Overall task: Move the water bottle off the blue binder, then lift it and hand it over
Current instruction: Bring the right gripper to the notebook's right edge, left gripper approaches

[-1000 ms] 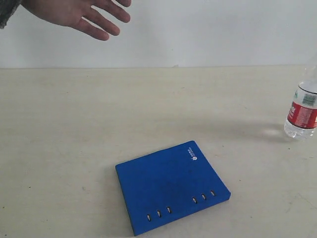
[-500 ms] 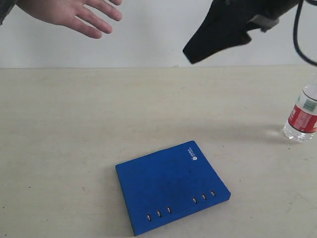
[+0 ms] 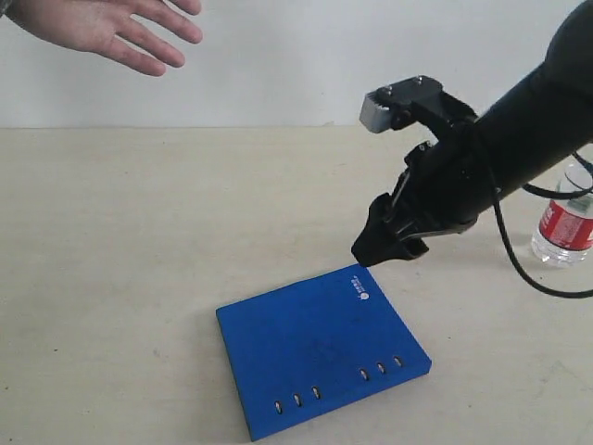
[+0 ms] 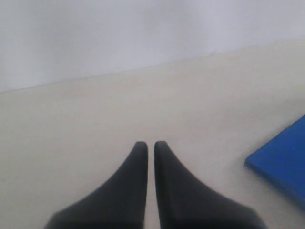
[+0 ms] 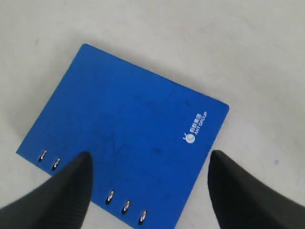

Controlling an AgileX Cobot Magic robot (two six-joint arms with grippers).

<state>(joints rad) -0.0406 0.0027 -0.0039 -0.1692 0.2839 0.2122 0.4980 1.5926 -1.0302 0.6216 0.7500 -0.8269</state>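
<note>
The blue binder (image 3: 322, 348) lies flat on the table, nothing on it, ring slots toward the near edge. The water bottle (image 3: 567, 225) stands on the table at the far right, its top hidden by the arm and cable. My right gripper (image 3: 384, 245) hovers just above the binder's far corner by the white logo. In the right wrist view that gripper (image 5: 149, 157) is open and empty over the binder (image 5: 128, 119). My left gripper (image 4: 147, 143) is shut on nothing above bare table, with a binder corner (image 4: 282, 162) off to one side. It does not show in the exterior view.
A person's open hand (image 3: 107, 26) is held out at the top left, above the table's far edge. The beige table (image 3: 139, 278) meets a white wall behind. A black cable (image 3: 519, 269) loops from the right arm near the bottle.
The right arm has swung in from the top right and come down to just over the binder's far corner. The person's hand has drifted slightly left.
</note>
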